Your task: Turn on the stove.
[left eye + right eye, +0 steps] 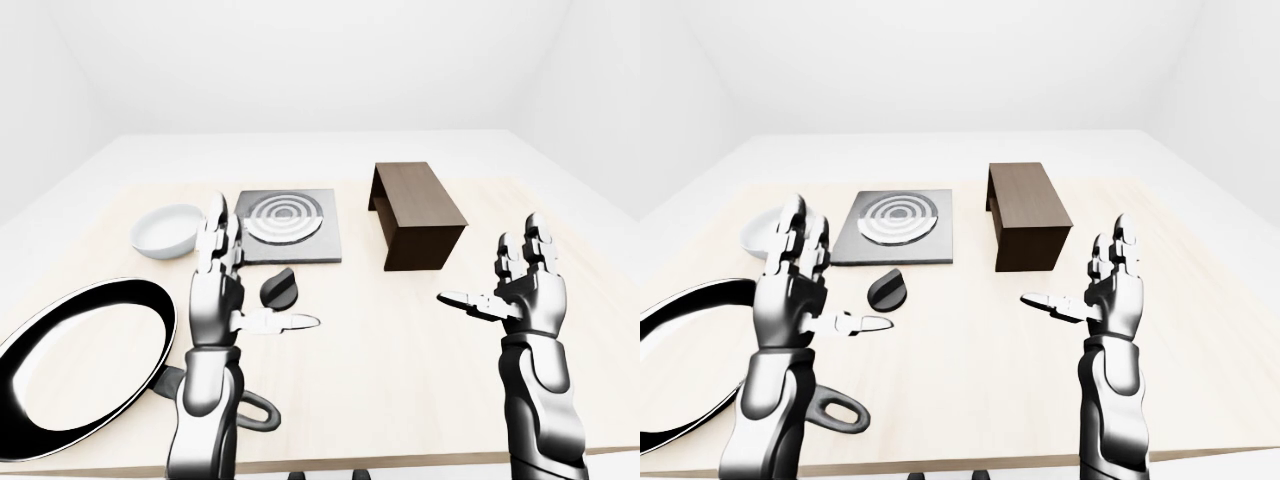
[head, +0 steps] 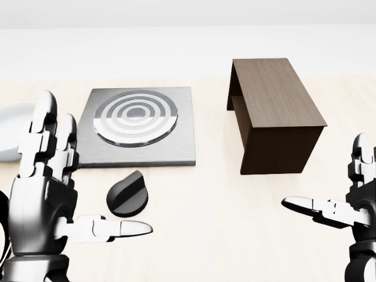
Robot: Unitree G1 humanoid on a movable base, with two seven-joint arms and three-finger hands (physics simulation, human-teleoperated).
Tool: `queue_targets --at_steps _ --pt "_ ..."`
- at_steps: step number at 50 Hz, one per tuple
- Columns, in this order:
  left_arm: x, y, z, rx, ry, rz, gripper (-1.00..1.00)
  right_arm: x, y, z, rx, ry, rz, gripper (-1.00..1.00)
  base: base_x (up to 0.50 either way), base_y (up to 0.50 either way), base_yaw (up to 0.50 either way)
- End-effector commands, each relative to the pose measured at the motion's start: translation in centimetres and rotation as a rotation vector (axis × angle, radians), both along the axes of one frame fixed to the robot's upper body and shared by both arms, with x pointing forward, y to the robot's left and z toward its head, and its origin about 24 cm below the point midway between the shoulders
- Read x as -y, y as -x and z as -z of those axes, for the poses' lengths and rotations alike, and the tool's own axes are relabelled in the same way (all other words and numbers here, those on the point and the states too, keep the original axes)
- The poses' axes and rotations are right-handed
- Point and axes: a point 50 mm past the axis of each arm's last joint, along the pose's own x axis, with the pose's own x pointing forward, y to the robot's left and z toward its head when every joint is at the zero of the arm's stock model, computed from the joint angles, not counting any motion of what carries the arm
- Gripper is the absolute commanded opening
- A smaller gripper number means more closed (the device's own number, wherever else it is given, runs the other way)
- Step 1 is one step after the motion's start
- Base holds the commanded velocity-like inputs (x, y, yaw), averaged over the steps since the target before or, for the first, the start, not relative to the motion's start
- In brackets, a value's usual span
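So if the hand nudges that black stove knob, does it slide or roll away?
Probably neither: the round black stove knob sits flat on the pale wooden table, so rolling seems unlikely. Its raised ridge should give fingers purchase for twisting.

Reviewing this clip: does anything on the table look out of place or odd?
Yes: the black knob lies loose on the table, apart from the stove, below its lower edge in the head view. Nothing looks spilled or damaged.

Bare counter (image 2: 194,223) around the knob (image 2: 127,194)
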Motion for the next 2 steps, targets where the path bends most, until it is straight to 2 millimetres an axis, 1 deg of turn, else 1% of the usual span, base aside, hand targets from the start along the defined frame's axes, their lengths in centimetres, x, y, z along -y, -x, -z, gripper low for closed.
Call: queue_targets --at_steps 1,2 --pt "-1.81 0.81 -1.4 0.066 0.042 -0.113 1.0 -0.01 -0.05 -0.08 0.003 0.002 -0.004 1.0 0.0 0.0 0.0" --pt "-1.97 0.87 -1.54 0.073 0.05 -0.121 1.0 -0.01 -0.04 -0.08 0.003 0.001 -0.004 1.0 0.0 0.0 0.0"
